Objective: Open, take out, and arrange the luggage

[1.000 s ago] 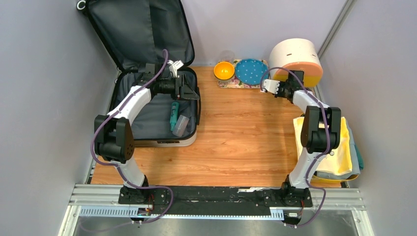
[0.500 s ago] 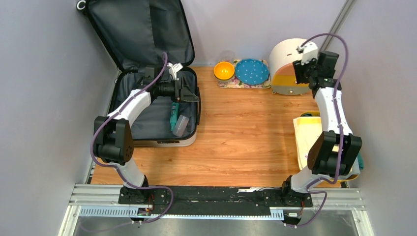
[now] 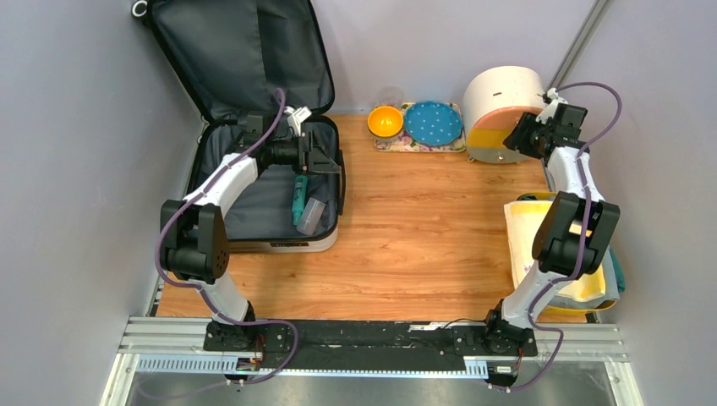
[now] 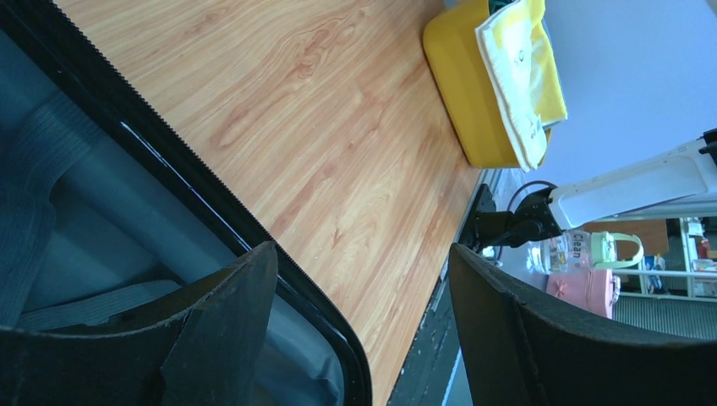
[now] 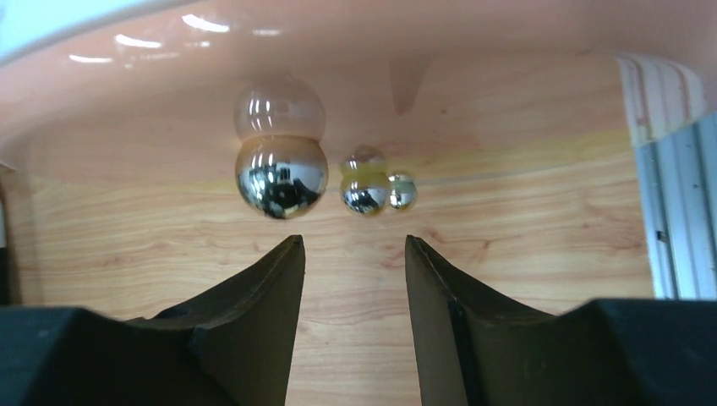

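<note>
The luggage lies open at the back left, its lid (image 3: 237, 51) leaning on the wall and its dark grey lined base (image 3: 254, 203) flat on the table. A teal item (image 3: 299, 196) and a clear grey box (image 3: 311, 216) lie inside by the right wall. My left gripper (image 3: 325, 157) is open and empty over the base's right rim; the left wrist view shows the black rim (image 4: 211, 203) between its open jaws (image 4: 362, 247). My right gripper (image 3: 517, 136) is open and empty, well above the table at the front of the round cream-and-orange box (image 3: 499, 97).
In the right wrist view the open gripper (image 5: 353, 245) faces the box's orange wall, which has chrome ball knobs (image 5: 281, 176). An orange bowl (image 3: 385, 121) and a blue plate (image 3: 432, 123) sit on a mat at the back. A yellow bin (image 3: 517, 222) with a yellow cloth stands at the right edge.
My right gripper swung from the box's left front, up over it, then down to its right front side. My left gripper has barely moved.
</note>
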`<state>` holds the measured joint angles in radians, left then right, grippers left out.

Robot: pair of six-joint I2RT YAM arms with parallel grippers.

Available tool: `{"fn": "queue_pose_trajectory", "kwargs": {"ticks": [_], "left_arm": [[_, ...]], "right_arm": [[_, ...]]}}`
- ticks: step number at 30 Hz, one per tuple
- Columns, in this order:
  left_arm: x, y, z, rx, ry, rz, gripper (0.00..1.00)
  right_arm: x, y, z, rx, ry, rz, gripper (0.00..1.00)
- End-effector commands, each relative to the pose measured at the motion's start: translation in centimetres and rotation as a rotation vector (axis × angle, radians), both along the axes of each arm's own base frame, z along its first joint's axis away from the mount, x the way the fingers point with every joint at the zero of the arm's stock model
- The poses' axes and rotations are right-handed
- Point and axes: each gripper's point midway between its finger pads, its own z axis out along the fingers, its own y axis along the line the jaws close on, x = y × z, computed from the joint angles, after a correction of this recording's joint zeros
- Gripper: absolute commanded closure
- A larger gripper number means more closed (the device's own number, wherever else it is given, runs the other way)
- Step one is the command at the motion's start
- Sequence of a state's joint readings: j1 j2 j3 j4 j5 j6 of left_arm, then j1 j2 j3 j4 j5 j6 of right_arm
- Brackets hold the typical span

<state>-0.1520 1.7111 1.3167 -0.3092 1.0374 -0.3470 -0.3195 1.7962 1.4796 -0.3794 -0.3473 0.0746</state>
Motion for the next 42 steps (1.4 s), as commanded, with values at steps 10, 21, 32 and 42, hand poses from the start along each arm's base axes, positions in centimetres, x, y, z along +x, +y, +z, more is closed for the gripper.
{"fn": "queue_pose_trajectory", "kwargs": {"ticks": [10, 21, 32, 42], "left_arm": [[0.3, 0.5, 2.5, -0.019, -0.072, 0.011, 0.19], [0.3, 0.5, 2.3, -0.028, -0.071, 0.006, 0.19], [-0.1, 0.8, 2.0, -0.013, -0.078, 0.010, 0.19], [-0.7, 1.2, 0.5, 0.015, -0.076, 0.018, 0.20]], "right_arm": [[5.1, -0.6, 0.2, 0.089, -0.103, -0.029, 0.55], [4.7, -0.7, 2.9, 0.101, -0.177, -0.028, 0.53], [3.4, -0.5, 2.8, 0.137, -0.161, -0.040, 0.92], [-3.2, -0.7, 3.2, 0.126, -0.116, -0.074, 1.00]]}}
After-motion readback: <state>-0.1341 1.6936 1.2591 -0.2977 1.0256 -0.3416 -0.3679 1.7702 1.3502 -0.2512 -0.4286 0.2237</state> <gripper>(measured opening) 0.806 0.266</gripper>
